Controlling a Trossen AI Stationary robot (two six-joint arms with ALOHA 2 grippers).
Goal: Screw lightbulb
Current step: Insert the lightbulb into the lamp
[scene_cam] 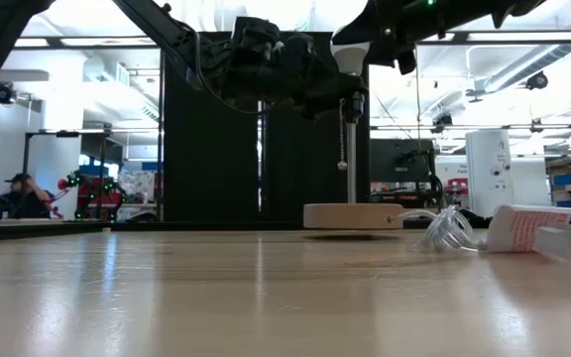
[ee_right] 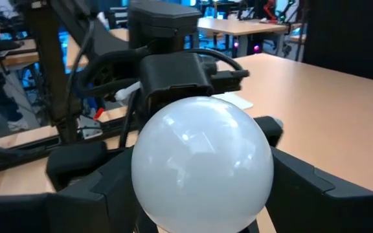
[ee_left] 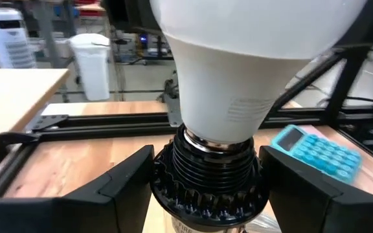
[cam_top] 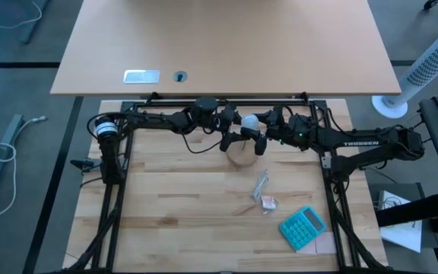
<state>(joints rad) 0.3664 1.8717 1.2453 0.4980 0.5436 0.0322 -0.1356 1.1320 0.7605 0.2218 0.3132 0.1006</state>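
A white lightbulb point(cam_top: 248, 120) stands upright with its screw neck point(ee_left: 207, 140) in the mouth of a black ribbed socket point(ee_left: 206, 175). The socket tops a thin stem point(scene_cam: 352, 159) that rises from a tan wooden disc point(scene_cam: 350, 215) held just off the table. My left gripper point(ee_left: 206, 188) reaches in level from the table's left and is shut on the socket. My right gripper point(ee_right: 203, 188) reaches in level from the table's right and is shut on the bulb's globe point(ee_right: 203, 168). My left gripper pinches the black socket's ribbed wall point(ee_left: 164, 175) between its two fingers, one on each side, just under the bulb's neck. The fingers come level from the table's left, across the upright stem. The socket stays upright on its stem. My right gripper pinches the bulb's round globe point(ee_right: 147, 175) between its two fingers, at its widest part. The fingers come level from the table's right. The bulb stands upright, its neck down in the socket, high above the table.
A crumpled clear wrapper with cord point(cam_top: 261, 185), a small white box point(cam_top: 268, 202) and a blue calculator point(cam_top: 303, 227) lie toward the near right. Black frame rails point(cam_top: 116, 190) edge the table. A tan table point(cam_top: 226, 46) stands beyond the far edge.
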